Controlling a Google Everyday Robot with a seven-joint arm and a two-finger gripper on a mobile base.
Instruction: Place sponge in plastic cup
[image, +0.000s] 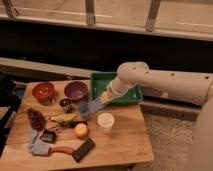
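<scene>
My gripper reaches in from the right over the middle of the wooden table. It is shut on a sponge, blue with a yellow part. It holds the sponge just above and to the right of a small blue plastic cup, at the cup's rim. A white cup stands upright just in front of the gripper. The arm crosses over the green tray.
A red bowl and a purple bowl stand at the back left. A small can, a banana, a pinecone, an orange, a grey cloth, a red-handled tool and a black bar lie on the left half.
</scene>
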